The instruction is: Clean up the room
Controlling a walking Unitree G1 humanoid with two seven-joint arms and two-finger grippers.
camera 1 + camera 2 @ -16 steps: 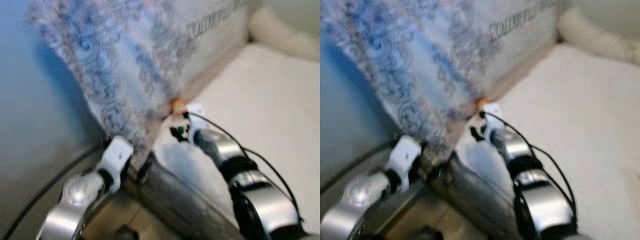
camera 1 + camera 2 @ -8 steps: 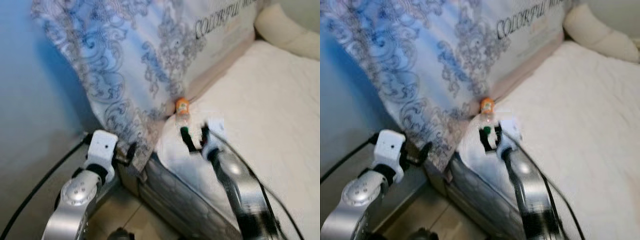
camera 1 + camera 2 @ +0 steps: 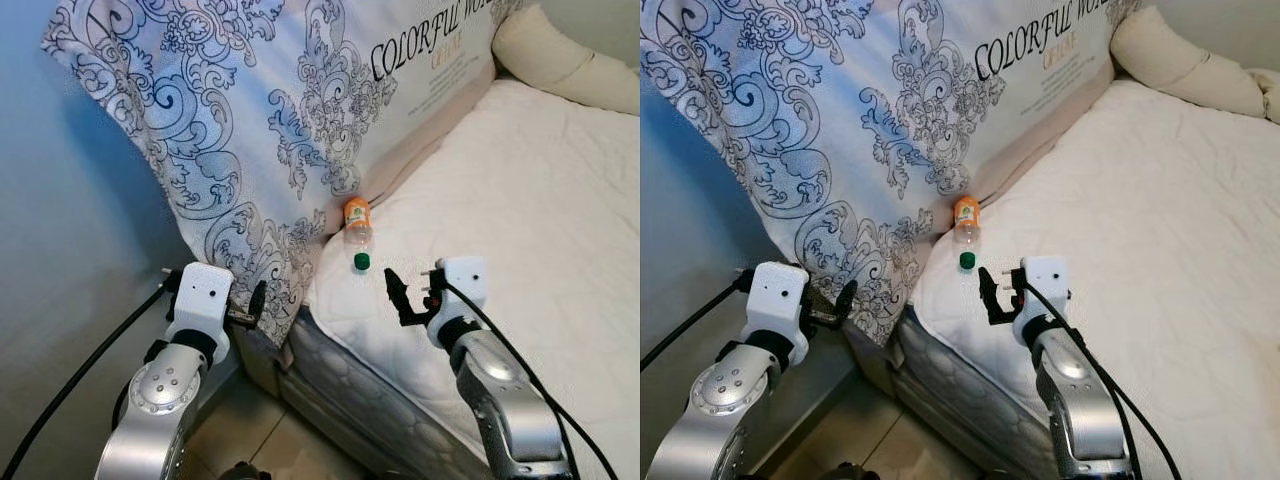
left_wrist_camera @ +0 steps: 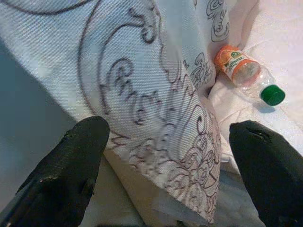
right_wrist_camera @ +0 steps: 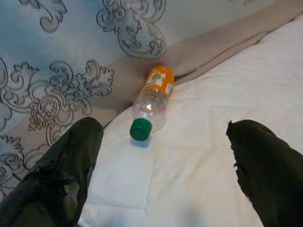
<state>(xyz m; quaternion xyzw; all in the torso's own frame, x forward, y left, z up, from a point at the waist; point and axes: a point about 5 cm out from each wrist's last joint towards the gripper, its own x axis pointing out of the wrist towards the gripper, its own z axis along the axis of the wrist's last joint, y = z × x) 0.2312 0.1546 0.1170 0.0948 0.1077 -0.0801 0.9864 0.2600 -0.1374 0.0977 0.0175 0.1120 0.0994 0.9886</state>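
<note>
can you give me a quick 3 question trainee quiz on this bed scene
1. True or false: the bottle stands upright on the bed.
2. What colour is the bottle's cap? A) green B) red C) white
3. Fill in: the right gripper is open and hangs over the bed, short of the bottle, while the left gripper is open beside the hanging ____.

Key
1. False: it lies on its side, by the blanket, cap towards the robot.
2. A
3. blanket
</note>
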